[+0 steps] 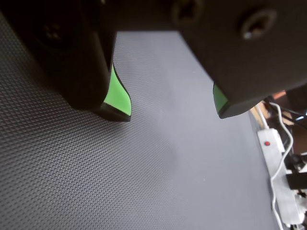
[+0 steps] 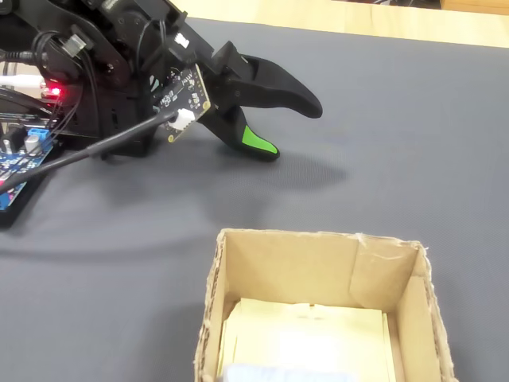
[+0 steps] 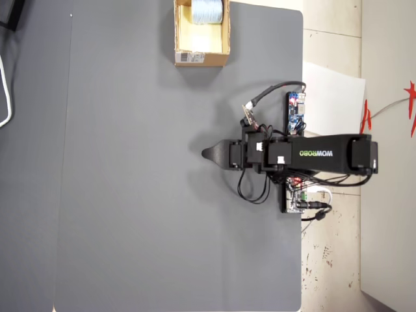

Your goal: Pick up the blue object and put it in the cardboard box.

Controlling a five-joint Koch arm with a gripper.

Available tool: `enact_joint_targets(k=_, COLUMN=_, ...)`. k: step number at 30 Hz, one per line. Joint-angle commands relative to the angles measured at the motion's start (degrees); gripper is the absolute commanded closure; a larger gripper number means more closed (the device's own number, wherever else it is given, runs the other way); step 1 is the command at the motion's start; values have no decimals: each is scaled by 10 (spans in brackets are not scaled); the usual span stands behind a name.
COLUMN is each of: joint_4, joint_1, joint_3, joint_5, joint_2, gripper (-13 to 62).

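Hovering with my gripper (image 1: pixel 172 112) spread and empty over the mat (image 1: pixel 144 182), I judge the job done: the blue object (image 3: pixel 207 10) lies in the cardboard box (image 3: pixel 201 58) well away from me.

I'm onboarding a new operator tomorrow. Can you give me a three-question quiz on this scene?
1. True or false: the pale blue textured block lies inside the tan cardboard box.
2. The black gripper with green pads is: A) open, holding nothing B) shut on the block C) inside the box.
3. What surface lies under the gripper?

Key: 1 true; 2 A; 3 the dark grey textured mat.
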Motion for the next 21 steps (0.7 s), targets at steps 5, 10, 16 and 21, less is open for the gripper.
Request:
enact_joint_targets(k=5, joint_4=18, joint_1=5, joint_3=22, joint_5=21, joint_2=52, gripper=153)
enact_joint_targets(k=10, joint_4=18, joint_1=6, joint_3=22, joint_5=21, joint_2=52, gripper=153)
enact_joint_targets(k=16, joint_4=18, joint_1=6, joint_3=22, joint_5=21, joint_2=52, gripper=153)
enact_joint_targets(k=21, joint_4=18, joint_1=6, joint_3=22, joint_5=21, joint_2=52, gripper=153)
